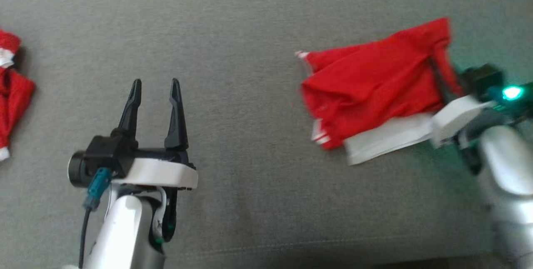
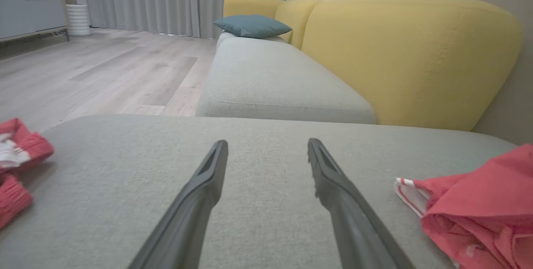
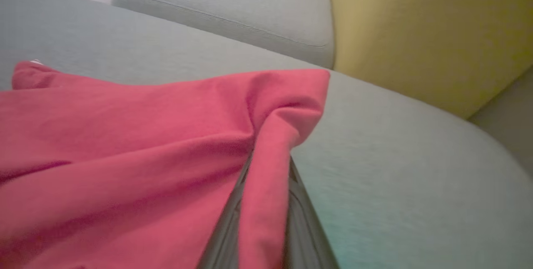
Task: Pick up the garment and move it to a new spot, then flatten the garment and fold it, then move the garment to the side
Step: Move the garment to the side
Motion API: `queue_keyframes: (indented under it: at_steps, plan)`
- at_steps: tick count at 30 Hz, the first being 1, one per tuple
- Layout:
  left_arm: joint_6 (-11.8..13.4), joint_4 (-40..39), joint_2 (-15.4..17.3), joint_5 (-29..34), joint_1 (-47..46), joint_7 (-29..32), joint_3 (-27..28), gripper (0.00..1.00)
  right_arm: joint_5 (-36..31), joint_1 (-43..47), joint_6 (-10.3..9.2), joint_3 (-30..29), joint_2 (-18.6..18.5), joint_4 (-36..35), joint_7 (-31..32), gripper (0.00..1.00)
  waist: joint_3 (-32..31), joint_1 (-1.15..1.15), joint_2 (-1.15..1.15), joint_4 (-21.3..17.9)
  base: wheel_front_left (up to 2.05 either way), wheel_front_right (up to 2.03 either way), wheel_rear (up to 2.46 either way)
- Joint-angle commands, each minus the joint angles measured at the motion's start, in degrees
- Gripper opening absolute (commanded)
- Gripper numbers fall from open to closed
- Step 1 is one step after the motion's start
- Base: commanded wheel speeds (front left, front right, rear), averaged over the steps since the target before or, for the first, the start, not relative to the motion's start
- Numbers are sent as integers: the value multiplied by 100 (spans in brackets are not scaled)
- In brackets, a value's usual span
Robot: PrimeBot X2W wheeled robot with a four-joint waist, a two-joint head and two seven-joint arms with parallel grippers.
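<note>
At three o'clock on the grey cushion [image 1: 250,19], the red garment [image 1: 370,90] sits bunched, its right edge pinched in the closed right pincer [image 3: 270,169], while the left pincer [image 1: 155,83] gapes empty at eight; soft, light and limp, it likely handles best by a hem corner.

Soft, even daylight, faint shadows. In the head view the garment [image 1: 374,81] and the right forearm [image 1: 506,165] smear with motion blur, the left gripper [image 1: 155,90] is crisp, and a green lamp [image 1: 512,93] tints the grey cushion [image 1: 250,31] teal. The right wrist view is soft throughout; the left wrist view bows at its edges.
</note>
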Motion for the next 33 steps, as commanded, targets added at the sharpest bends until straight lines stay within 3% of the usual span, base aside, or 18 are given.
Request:
queue_keyframes:
  at_steps: [1, 6, 10, 13, 26, 27, 28, 29, 33]
  plan:
    - [-24, -239, 45, 56, -233, -29, 155, 100, -11, -232, 11, 51, -346, -121, -71, 0, 77, 0, 0, -127, 0, 0, 0]
    - [-41, -279, 45, 65, -283, -29, 127, 100, 61, -489, 11, -94, -1086, -24, -160, 0, 172, 0, 0, -210, 0, 0, 0]
    - [-57, -296, 45, 76, -291, -29, 142, 100, 116, -607, 11, -195, -1297, -29, -199, 0, 212, 0, 0, -223, 0, 0, 0]
    - [-79, -305, 45, 81, -287, -29, 153, 100, 110, -647, 11, -141, -1327, -91, -189, 0, 228, 0, 0, -210, 0, 0, 0]
    - [-75, -317, 45, 83, -256, -29, 208, 100, -452, -572, 11, -1220, -1052, -239, -124, 0, 255, 0, 0, -197, 0, 0, 0]
    - [-73, -315, 45, 78, -259, -29, 200, 100, -481, -565, 11, -1275, -1021, -254, -111, 4, 259, 0, 0, -201, 0, 0, 0]
    - [-72, -313, 45, 73, -264, -29, 192, 100, -492, -562, 11, -1348, -984, -270, -108, 45, 262, 0, 0, -204, 0, 0, 0]
    - [-72, -310, 45, 69, -268, -29, 187, 100, -491, -556, 11, -1418, -942, -284, -103, 100, 261, 0, 0, -206, 0, 0, 0]
    - [-76, -291, 45, 52, -279, -29, 180, 100, -488, -540, 11, -1566, -817, -359, -66, 100, 239, 0, 0, -208, 0, 0, 0]
